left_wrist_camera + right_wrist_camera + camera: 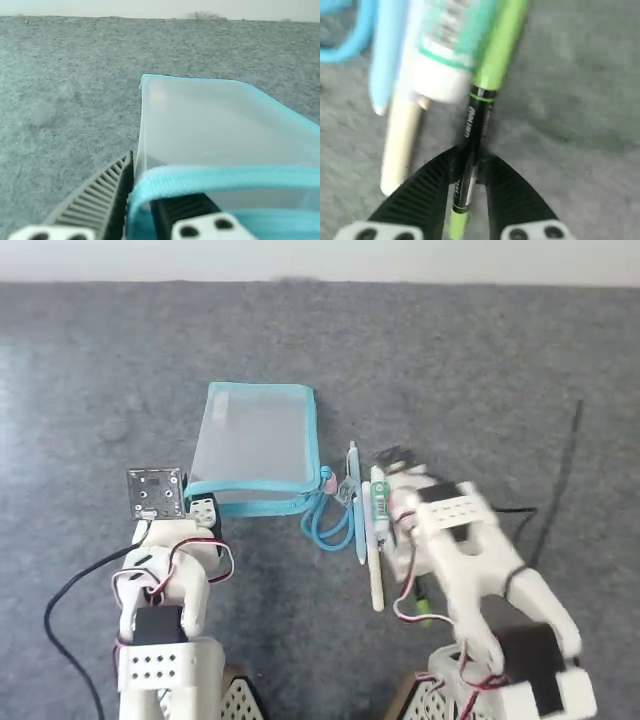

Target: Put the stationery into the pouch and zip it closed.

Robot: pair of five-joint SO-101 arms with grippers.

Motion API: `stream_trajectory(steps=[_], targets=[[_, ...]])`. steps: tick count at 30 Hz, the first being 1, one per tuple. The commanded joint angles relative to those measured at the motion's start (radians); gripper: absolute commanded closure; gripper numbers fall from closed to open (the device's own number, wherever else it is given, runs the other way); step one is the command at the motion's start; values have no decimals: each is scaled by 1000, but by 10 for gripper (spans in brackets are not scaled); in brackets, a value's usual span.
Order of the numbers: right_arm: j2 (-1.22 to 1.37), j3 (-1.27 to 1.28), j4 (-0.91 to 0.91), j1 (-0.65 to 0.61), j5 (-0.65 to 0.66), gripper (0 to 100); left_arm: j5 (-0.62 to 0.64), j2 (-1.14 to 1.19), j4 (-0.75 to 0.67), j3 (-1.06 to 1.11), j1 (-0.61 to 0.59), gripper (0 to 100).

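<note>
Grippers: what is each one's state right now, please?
Left gripper: closed on the pouch edge.
Right gripper: closed on the green pen.

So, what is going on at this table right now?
The left gripper is shut on the open zipper edge of the clear pouch and holds it at one corner. The right gripper has its fingers closed on a green and black pen. That pen is with the other stationery beside the pouch: a light blue pen, a cream pen and a white tube. The pouch has just a small pale item in it so far.
</note>
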Motion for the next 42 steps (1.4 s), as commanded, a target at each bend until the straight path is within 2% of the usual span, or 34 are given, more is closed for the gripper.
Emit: stream_trajectory(steps=[1, 6, 13, 15, 19, 21, 31, 36, 42], targets=[[-166, -143, 131, 62, 69, 991, 12, -6, -11, -53, 26, 988], [-226, -305, 170, 90, 107, 991, 12, -12, -12, -42, 32, 988], [48, -342, 25, 96, 114, 987, 12, -12, -11, -42, 29, 988], [110, -344, -4, 94, 114, 946, 12, -12, -11, -42, 29, 988], [176, -344, -58, 97, 114, 786, 12, -12, -11, -42, 29, 988], [186, -344, -59, 97, 114, 761, 12, -12, -11, -42, 29, 988], [197, -284, 8, 73, 114, 794, 11, -12, -11, -44, 29, 988], [197, -187, -76, 76, 107, 796, 11, -12, -11, -44, 29, 988], [196, -166, -110, 77, 106, 943, 11, -12, -9, -44, 29, 988]])
